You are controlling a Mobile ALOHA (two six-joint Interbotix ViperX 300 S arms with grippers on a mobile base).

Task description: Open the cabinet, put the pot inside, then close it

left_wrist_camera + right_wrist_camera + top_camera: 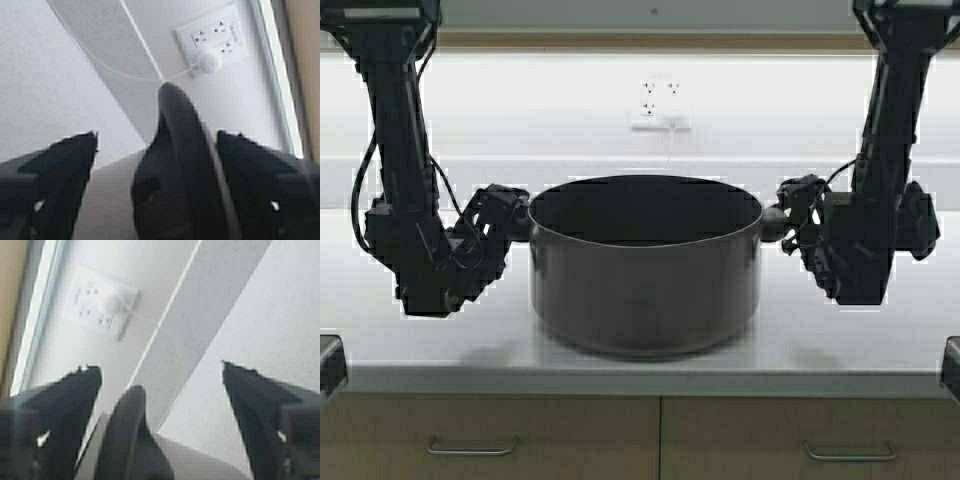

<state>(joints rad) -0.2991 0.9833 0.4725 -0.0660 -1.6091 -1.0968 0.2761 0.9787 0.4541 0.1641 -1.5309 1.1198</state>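
Pot (pixel 645 270) sits on the tabletop (pixel 880 345), left end effector (pixel 156 165) and right end effector (pixel 160 410) both wide around its 2 handles; close evenly, then lift level.

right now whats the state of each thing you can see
pot: upright on the counter, lidless, empty
left gripper: open around the pot's left handle
right gripper: open around the right handle
drawers: shut
outlet: white plug in
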